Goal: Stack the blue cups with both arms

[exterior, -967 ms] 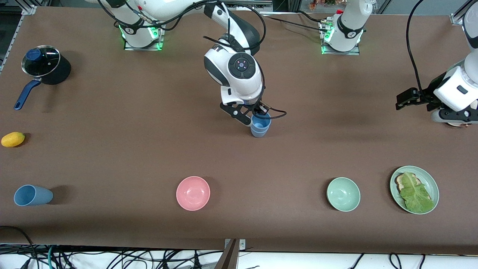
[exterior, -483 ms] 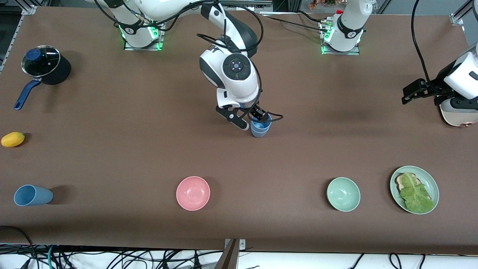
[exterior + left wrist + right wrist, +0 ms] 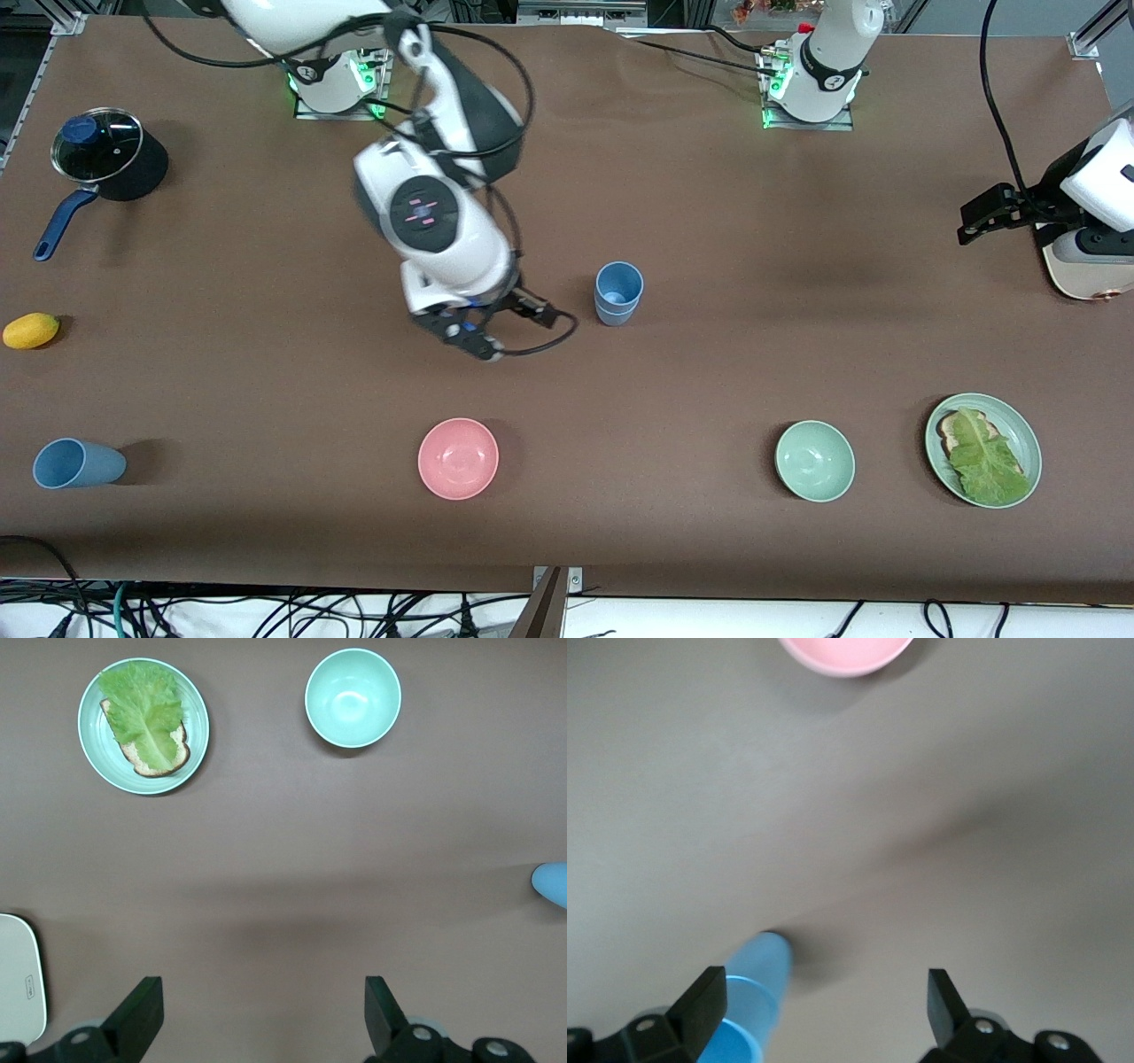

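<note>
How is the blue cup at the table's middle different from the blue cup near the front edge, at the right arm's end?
The middle cup stands upright, nested in a second cup; the edge cup lies on its side, alone. The middle cup is farther from the front camera, beside the open right gripper; the edge cup has no gripper near it. Both are plain light blue.

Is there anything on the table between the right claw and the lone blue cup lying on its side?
No. In the front view only bare table lies between the right claw and the lone cup; the pink bowl sits off that line, nearer the camera.
</note>
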Controlling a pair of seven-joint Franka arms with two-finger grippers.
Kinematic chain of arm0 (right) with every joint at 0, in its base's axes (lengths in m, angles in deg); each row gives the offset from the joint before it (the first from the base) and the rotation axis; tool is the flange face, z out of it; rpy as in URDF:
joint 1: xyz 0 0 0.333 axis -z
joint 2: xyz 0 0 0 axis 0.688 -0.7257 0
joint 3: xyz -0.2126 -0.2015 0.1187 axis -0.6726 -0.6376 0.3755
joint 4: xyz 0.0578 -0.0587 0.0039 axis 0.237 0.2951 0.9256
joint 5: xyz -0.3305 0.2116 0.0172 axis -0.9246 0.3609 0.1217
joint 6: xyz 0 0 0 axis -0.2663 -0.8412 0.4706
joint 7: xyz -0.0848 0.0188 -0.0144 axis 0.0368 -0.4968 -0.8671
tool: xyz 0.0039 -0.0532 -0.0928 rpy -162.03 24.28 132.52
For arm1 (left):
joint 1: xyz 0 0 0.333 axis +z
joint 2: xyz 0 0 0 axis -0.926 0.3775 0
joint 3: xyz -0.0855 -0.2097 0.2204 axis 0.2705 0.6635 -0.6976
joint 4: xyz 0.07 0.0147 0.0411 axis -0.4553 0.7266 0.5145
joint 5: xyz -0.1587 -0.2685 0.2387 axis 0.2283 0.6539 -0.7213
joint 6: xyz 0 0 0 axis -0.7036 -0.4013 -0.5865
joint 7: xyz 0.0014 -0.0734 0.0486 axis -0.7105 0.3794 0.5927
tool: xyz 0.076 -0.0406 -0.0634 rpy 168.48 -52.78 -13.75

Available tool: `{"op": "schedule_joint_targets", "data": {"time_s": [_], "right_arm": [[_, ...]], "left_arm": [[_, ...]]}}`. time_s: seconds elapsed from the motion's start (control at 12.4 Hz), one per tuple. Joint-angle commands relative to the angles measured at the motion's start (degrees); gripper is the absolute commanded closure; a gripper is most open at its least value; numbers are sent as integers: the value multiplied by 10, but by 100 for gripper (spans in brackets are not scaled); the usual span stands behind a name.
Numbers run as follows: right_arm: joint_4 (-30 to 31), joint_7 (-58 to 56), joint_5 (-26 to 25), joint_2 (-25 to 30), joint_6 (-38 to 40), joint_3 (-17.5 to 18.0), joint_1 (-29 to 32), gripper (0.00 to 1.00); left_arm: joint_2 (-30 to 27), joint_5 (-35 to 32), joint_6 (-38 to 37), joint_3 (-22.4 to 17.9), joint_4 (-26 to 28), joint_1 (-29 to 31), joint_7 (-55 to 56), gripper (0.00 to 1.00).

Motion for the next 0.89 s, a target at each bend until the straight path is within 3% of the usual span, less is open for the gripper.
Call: {"op": "schedule_joint_targets", "data": {"time_s": [0.0, 0.4, 0.64, 0.81], "right_arm": [[10, -106, 37, 56, 57, 5, 50, 0], [156, -296, 28, 226, 131, -4, 147, 0], [244, -367, 19, 323, 137, -52, 161, 0], [262, -414, 1, 358, 154, -56, 192, 0]], "left_arm": [[9, 7, -12, -3, -18, 0, -8, 0], [12, 10, 1, -3, -19, 3, -9, 0], [12, 11, 1, -3, -19, 5, -9, 0], [12, 11, 1, -3, -19, 5, -9, 0]]}}
